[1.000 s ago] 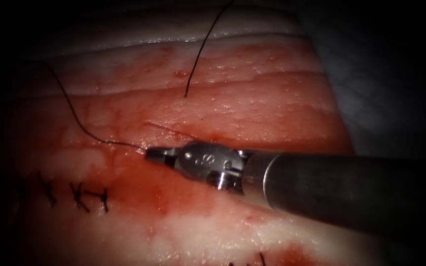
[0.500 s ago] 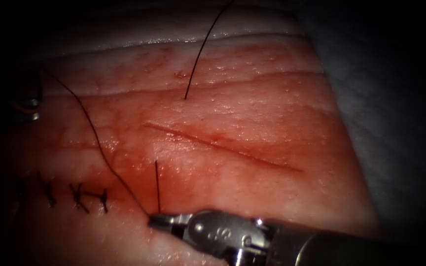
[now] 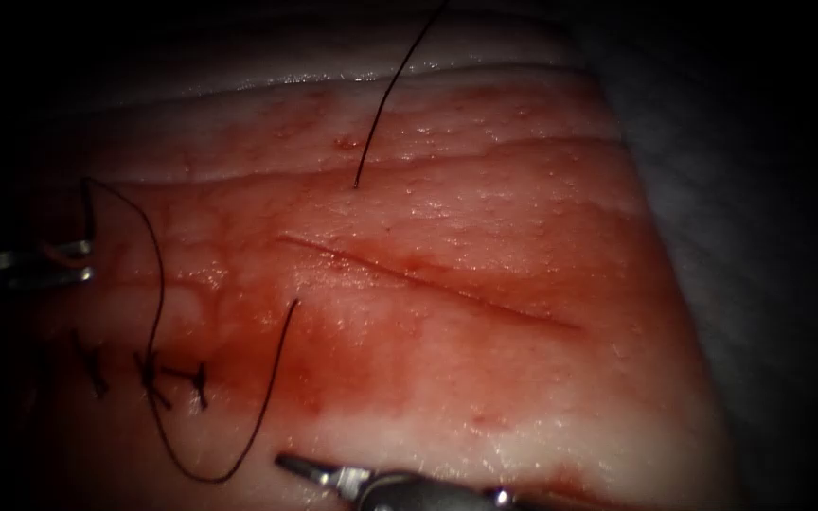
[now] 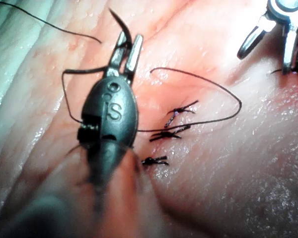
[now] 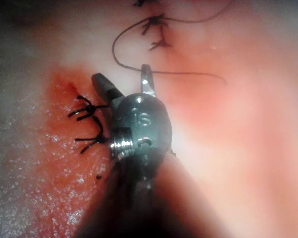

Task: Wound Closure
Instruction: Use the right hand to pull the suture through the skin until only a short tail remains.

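Both tools apart: left tool (image 4: 125, 47) pinches needle (image 4: 120, 24) (thread (image 3: 239, 454) loops over knots (image 3: 149, 374)); right tool (image 5: 124, 84) spread, empty.

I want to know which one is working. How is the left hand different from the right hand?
The left hand grips the dark curved needle, out of the tissue; the right hand holds nothing. The left hand's jaws are pinched together; the right hand's are spread open. In the endoscope view the left hand sits left of the cut, the right hand below it. Both are small and metal.
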Robot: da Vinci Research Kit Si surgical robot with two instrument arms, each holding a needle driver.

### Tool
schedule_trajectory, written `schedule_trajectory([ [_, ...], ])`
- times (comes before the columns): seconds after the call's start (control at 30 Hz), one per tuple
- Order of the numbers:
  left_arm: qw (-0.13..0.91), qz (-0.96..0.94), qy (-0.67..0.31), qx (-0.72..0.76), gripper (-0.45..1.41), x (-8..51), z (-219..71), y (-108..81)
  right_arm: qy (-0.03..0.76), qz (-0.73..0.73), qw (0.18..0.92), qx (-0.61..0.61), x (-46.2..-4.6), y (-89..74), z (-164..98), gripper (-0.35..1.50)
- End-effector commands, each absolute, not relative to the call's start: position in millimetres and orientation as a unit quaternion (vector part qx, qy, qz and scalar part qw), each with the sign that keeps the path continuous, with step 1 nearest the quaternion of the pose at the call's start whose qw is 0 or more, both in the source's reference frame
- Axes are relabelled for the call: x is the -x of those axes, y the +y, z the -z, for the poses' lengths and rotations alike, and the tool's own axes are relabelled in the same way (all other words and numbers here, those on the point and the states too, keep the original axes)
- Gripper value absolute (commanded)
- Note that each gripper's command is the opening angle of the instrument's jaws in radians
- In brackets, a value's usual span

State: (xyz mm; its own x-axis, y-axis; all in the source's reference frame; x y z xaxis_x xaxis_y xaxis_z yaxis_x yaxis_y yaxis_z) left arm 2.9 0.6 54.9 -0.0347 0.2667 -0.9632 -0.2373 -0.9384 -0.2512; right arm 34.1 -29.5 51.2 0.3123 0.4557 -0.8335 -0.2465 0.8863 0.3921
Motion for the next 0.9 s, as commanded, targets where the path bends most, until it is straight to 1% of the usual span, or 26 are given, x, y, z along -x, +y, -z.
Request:
schedule_trajectory([
  [0.03,0.172,-0.72,-0.009,0.673,-0.45,-2.5,-55,1.1,0.553,-0.213,0.801,-0.086,-34.3,-27.9,-52,1.26],
  [0.17,0.166,-0.734,0.011,0.659,-0.45,-3.2,-56,2.5,0.565,-0.206,0.795,-0.075,-33.4,-24.9,-54,1.23],
  [0.23,0.167,-0.745,0.024,0.645,-0.45,-3.6,-56,3.1,0.566,-0.202,0.796,-0.07,-33.0,-23.6,-55,1.15],
  [0.3,0.17,-0.75,0.03,0.638,-0.45,-3.8,-56,3.5,0.566,-0.201,0.797,-0.067,-33.1,-22.5,-56,1.11],
  [0.5,0.173,-0.754,0.034,0.633,-0.45,-3.8,-57,3.9,0.555,-0.196,0.806,-0.054,-34.6,-20.5,-60,1.11],
  [0.6,0.173,-0.754,0.034,0.633,-0.45,-3.8,-57,3.9,0.553,-0.197,0.808,-0.048,-35.6,-19.9,-62,1.23],
  [0.73,0.172,-0.754,0.033,0.633,-0.45,-3.9,-57,3.8,0.541,-0.182,0.82,-0.039,-36.8,-19.3,-64,1.21],
  [0.77,0.172,-0.754,0.033,0.633,-0.45,-3.9,-57,3.8,0.535,-0.177,0.825,-0.041,-37.0,-19.2,-65,1.11],
  [0.83,0.172,-0.754,0.033,0.633,-0.45,-4.0,-57,3.7,0.531,-0.173,0.829,-0.044,-37.0,-19.3,-65,0.98],
  [0.87,0.172,-0.754,0.034,0.633,-0.45,-4.0,-57,3.7,0.529,-0.171,0.83,-0.045,-36.9,-19.3,-65,0.79],
  [0.9,0.172,-0.754,0.033,0.634,-0.45,-4.0,-57,3.7,0.528,-0.17,0.831,-0.046,-36.8,-19.4,-65,0.36],
])
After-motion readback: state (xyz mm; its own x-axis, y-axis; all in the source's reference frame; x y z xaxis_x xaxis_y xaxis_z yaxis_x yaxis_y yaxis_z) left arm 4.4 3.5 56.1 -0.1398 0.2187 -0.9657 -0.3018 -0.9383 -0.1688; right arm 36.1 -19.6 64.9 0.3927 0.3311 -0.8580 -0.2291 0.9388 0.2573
